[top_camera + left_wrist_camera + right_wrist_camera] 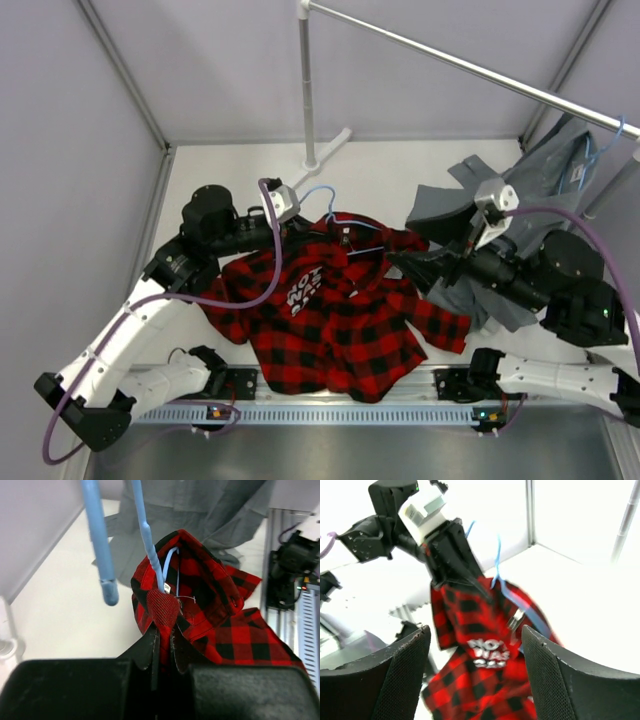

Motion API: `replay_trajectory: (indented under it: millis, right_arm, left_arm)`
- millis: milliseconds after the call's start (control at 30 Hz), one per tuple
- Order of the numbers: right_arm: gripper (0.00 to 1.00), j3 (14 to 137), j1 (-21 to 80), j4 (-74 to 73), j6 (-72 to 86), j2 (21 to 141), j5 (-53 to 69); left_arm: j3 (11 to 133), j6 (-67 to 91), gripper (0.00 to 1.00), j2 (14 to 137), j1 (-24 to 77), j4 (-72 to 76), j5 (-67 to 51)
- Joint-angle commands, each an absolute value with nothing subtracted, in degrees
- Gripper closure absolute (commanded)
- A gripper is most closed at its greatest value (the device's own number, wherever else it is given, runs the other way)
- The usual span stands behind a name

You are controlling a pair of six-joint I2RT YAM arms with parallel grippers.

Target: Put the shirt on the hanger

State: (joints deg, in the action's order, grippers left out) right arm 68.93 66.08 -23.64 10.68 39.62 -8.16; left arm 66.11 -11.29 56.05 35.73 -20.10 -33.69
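So far: hanger (322,190) looks threaded into the neck of the shirt (330,320), with the hook poking out at 12 o'clock of the collar. My read is partway, not seated.
To do: get both shoulders spread over the hanger arms. The sleeves and body lie crumpled on the worktop (230,180).
Shirt location: centre of the worktop, between my two arms, with the white-lettered panel facing up.
Left end effector (293,230): clenched on a fold of plaid at the collar, at 10 o'clock of the shirt. The hanger rod runs just beside the fold above my fingers (145,652).
Right end effector (400,262): released, fingers (402,675) well apart with nothing between them. It sits at 3 o'clock of the collar near the shoulder fabric; I can't tell if it touches.
Keep clear of: grey garment (520,190) on its own hanger, at 2 o'clock.
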Motion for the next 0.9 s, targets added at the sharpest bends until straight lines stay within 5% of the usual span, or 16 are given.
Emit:
replay_trajectory:
  millis: [0,333,600,867]
  right_arm:
    - [0.29,76.4,65.0,-30.3,1.0,49.5,-5.0]
    - [0.37,85.5,50.7,-32.1,-3.2,61.8,31.0]
    - [0.45,83.9,50.7,-26.6,-3.3,63.4,34.8]
    - [0.73,80.9,48.2,-20.0,-0.6,63.8,39.9]
  left_arm:
    - [66.1,-11.6,1.00,55.9,35.8,-14.9,-45.2]
    - [66.5,-10.8,1.00,57.9,35.8,-14.9,-55.4]
    - [66.1,-11.1,1.00,59.4,35.8,-14.9,-59.6]
    - [65.0,-12.5,1.00,58.9,35.8,-14.9,-62.9]
